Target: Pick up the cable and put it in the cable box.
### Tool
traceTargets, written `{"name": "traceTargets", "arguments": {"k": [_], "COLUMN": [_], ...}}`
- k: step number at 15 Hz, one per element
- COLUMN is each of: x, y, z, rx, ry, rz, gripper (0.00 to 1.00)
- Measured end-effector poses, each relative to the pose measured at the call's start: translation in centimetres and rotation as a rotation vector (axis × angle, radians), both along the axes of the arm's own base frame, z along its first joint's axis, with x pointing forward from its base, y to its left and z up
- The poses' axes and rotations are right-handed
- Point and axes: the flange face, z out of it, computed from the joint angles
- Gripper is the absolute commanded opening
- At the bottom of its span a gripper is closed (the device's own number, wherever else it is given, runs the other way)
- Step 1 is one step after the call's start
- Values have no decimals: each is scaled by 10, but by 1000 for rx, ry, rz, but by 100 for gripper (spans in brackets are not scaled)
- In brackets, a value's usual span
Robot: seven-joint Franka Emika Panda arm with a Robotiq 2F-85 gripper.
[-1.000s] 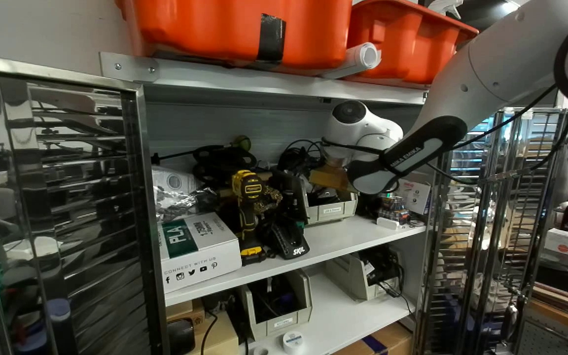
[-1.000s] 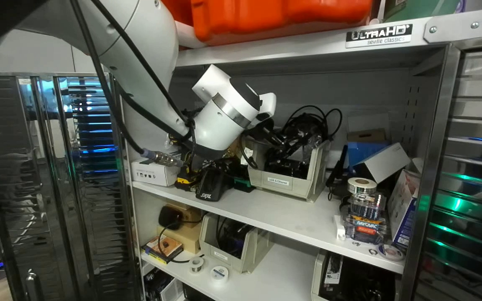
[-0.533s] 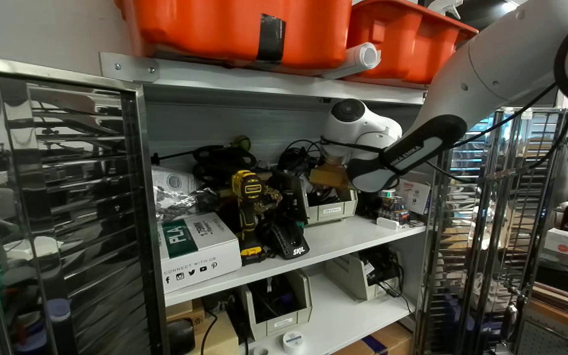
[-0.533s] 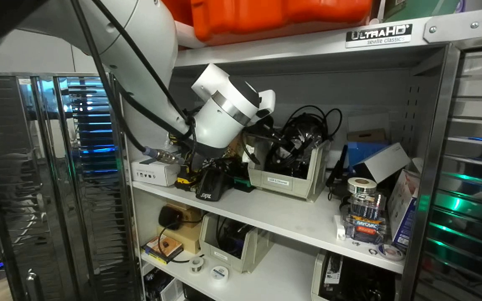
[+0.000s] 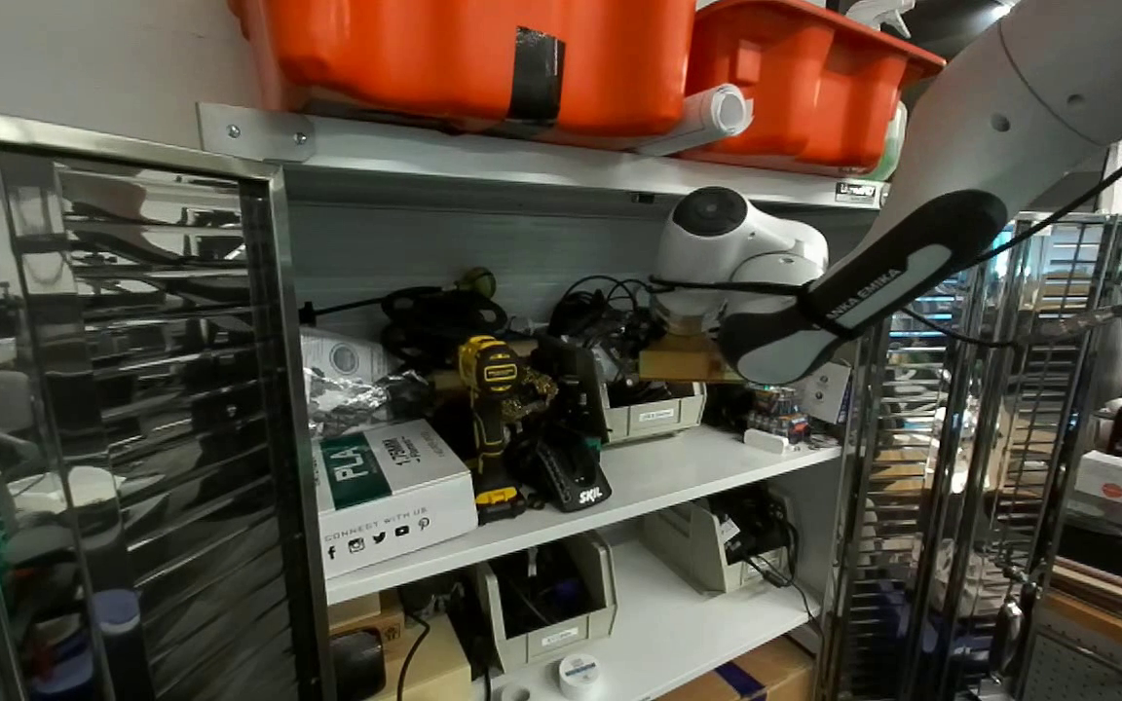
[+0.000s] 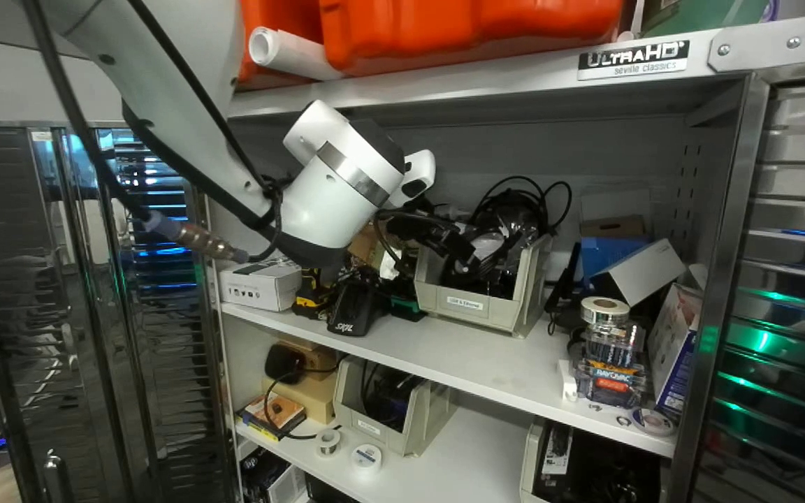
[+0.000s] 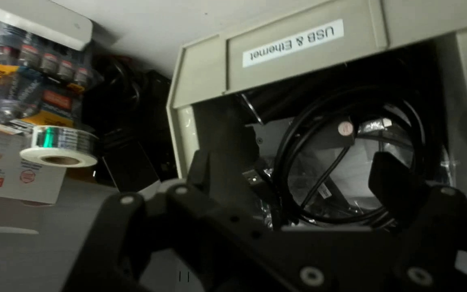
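A coiled black cable (image 7: 280, 162) with a USB plug (image 7: 253, 177) lies in the cable box (image 7: 205, 69), a beige bin labelled "USB & Ethernet", among other cables and clear plastic bags. My gripper (image 7: 290, 166) hovers over the bin with its two fingers wide apart, one on each side of the coil in the wrist view, and grips nothing. Both exterior views show the cable box (image 5: 654, 417) (image 6: 465, 302) on the upper shelf. The dark fingers (image 6: 455, 241) reach over its opening from the side. How deep they reach is hard to tell.
Battery packs (image 6: 608, 377) and a tape roll (image 6: 604, 309) stand beside the bin. A yellow drill (image 5: 491, 419) and a charger (image 5: 561, 467) are on its other side. The cabinet's top board (image 6: 479, 84) runs above the arm. Another bin (image 5: 556, 623) sits below.
My gripper has opened, and the coiled cable now shows loose in the bin. The arm has drawn back outward, shifting right in an exterior view and left in an exterior view.
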Motion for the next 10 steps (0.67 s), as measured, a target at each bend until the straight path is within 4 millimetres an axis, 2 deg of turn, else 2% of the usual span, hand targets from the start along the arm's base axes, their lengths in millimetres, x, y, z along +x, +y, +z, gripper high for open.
{"name": "traceTargets", "arguments": {"k": [6, 10], "x": [-77, -124], "y": [3, 24], "z": [-24, -47], "rx": [0, 93], "ry": [217, 380], "rz": [96, 208], "gripper": [100, 100]}}
